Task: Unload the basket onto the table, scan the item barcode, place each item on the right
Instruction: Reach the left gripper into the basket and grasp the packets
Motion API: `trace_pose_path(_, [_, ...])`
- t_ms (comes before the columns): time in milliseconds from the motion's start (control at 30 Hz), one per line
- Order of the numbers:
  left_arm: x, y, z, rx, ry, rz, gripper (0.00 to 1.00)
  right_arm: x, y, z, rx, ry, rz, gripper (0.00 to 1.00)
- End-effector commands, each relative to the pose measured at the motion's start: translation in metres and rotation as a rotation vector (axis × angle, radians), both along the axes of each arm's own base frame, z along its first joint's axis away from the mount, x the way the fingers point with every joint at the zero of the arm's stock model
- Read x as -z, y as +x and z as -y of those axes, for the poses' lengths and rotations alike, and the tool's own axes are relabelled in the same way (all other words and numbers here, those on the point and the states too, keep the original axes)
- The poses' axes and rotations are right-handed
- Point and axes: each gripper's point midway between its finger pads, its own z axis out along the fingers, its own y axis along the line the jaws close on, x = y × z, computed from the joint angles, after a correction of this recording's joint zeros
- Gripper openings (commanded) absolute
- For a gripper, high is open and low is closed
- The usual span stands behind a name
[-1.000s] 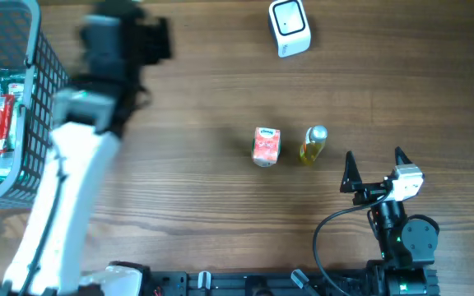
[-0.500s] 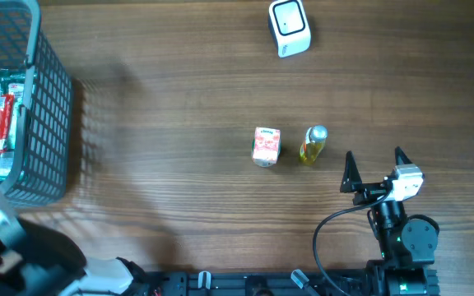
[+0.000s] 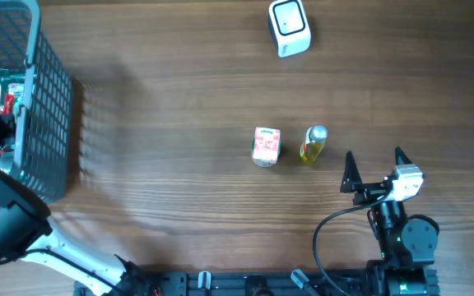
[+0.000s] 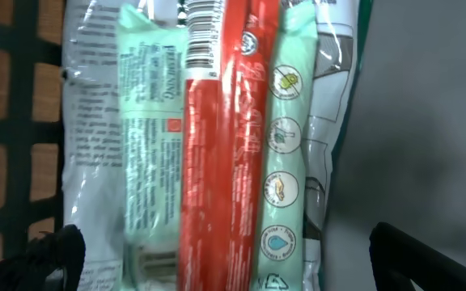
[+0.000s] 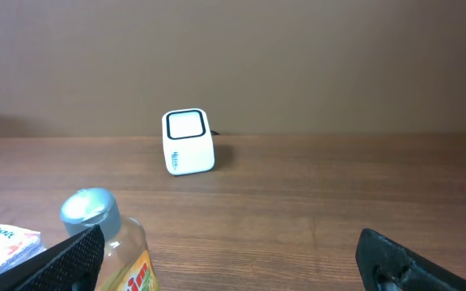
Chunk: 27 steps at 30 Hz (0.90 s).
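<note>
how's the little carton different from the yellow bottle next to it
The carton is boxy, printed pink-red and white; the bottle is rounded, see-through yellow with a grey cap. In the right wrist view the bottle's cap rises above the carton's top. The bottle sits nearer the right fingers than the carton. Both stand on the wooden table, close but apart.
</note>
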Motion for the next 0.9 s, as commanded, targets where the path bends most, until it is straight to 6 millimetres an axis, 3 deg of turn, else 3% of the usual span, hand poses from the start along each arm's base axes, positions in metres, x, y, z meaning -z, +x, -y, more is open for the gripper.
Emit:
trace_pose_path(0, [0.01, 0.009, 0.002, 0.088, -0.008, 0.02, 1.0, 0.0, 0.0, -0.001, -0.008, -0.013, 0.004, 1.0])
trace_pose_path(133, [0.047, 0.006, 0.006, 0.088, -0.062, -0.025, 1.0, 0.0, 0.0, -0.001, -0.008, -0.014, 0.004, 1.0])
trace_pose_path(233, [0.06, 0.001, 0.004, 0.077, -0.066, -0.061, 0.96, 0.0, 0.0, -0.001, -0.008, -0.013, 0.004, 1.0])
trace_pose_path(267, [0.06, 0.001, 0.004, 0.077, -0.064, -0.06, 0.79, 0.0, 0.0, -0.001, -0.007, -0.013, 0.004, 1.0])
trace_pose_path(333, [0.06, 0.001, 0.004, 0.077, -0.066, -0.061, 0.59, 0.0, 0.0, -0.001, -0.008, -0.013, 0.004, 1.0])
trace_pose_path(367, [0.06, 0.001, 0.005, 0.071, -0.069, -0.061, 0.43, 0.0, 0.0, -0.001, -0.008, -0.013, 0.004, 1.0])
trace_pose_path(500, [0.059, 0.0, 0.006, 0.071, -0.072, -0.063, 0.11, 0.0, 0.0, -0.001, -0.008, -0.013, 0.004, 1.0])
trace_pose_path(533, [0.054, 0.002, 0.006, 0.074, -0.064, -0.055, 0.07, 0.0, 0.0, -0.001, -0.008, -0.013, 0.004, 1.0])
trace_pose_path(633, [0.014, 0.016, 0.006, 0.038, -0.018, 0.027, 0.04, 0.0, 0.0, -0.001, -0.007, -0.013, 0.004, 1.0])
trace_pose_path(733, [-0.069, 0.033, 0.012, -0.007, 0.068, 0.19, 0.05, 0.0, 0.0, -0.001, -0.008, -0.013, 0.004, 1.0])
trace_pose_path(767, [-0.1, 0.037, 0.015, -0.01, 0.106, 0.25, 0.07, 0.0, 0.0, -0.001, -0.008, -0.013, 0.004, 0.99])
trace_pose_path(867, [-0.257, 0.032, 0.041, -0.021, 0.292, 0.582, 0.04, 0.0, 0.0, -0.001, -0.008, -0.013, 0.004, 1.0])
